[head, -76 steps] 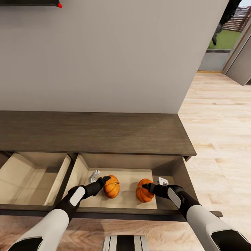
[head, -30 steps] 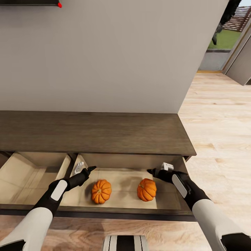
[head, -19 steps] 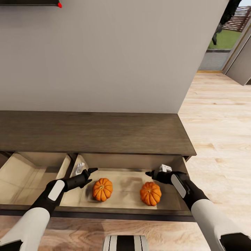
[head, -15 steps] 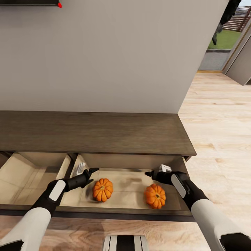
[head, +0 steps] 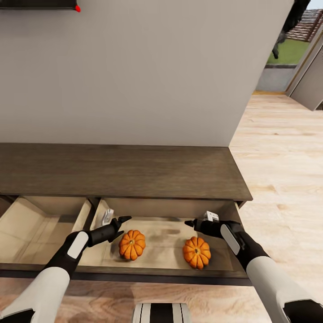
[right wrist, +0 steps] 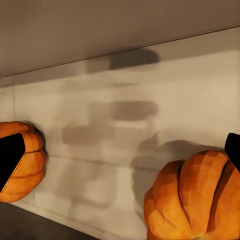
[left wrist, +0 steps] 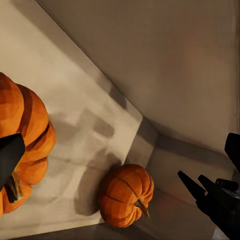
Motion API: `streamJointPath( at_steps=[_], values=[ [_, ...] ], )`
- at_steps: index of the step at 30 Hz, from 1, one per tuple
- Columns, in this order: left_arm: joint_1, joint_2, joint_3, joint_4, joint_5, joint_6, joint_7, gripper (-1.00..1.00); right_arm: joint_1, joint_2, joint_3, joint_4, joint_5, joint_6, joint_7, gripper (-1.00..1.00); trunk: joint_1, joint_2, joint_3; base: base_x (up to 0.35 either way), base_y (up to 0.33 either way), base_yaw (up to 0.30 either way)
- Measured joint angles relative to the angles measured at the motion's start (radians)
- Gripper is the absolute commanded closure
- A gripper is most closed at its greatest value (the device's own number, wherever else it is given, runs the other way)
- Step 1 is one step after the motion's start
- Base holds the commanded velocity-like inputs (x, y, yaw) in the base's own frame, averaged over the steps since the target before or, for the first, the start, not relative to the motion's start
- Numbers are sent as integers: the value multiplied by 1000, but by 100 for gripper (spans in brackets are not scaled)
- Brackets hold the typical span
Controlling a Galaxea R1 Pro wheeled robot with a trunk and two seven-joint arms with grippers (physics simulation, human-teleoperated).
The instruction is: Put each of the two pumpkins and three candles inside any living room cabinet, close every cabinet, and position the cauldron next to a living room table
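Two pumpkins (head: 132,245) loose in the cabinet (head: 134,172) drawer — both grippers apparently open, empty.

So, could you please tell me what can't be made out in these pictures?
- Left drawer, head view: its left part is cut off by the picture's edge, so the contents there are unknown.
- Right drawer: the cabinet top hides its back.
- Left pumpkin, left wrist view: cut off by the edge.
- Right pumpkin, right wrist view: its lower part is cut off.
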Motion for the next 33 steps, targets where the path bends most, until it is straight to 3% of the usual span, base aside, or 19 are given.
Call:
streamJointPath(
  at_steps=[1,3,5,8,11,18,33],
  values=[
    [0,-2,-1,0,0,0,0,-100,0,0,0,0,0,0,0,-100,0,0,4,0,0,0],
    [0,-10,-49,-3,-1,0,0,-100,0,2,0,2,0,0,0,-100,-1,1,12,0,0,0],
    [0,-13,-137,-4,-1,-3,1,-100,0,4,1,3,0,0,1,-100,-2,1,19,0,0,0],
    [0,-12,-221,-5,0,-6,-2,-100,0,5,1,5,0,0,4,-100,-4,2,31,0,0,0],
    [0,-12,-239,-6,1,-6,-3,-100,0,5,2,11,-1,0,6,-100,-5,3,43,0,0,0],
    [0,-10,-240,-35,2,-5,-3,-100,0,5,2,15,-4,10,26,-100,-8,4,70,0,0,0],
    [0,-6,-240,-52,2,-5,-3,-100,0,5,2,19,-5,50,26,-100,-65,109,117,0,0,0]
  ],
)
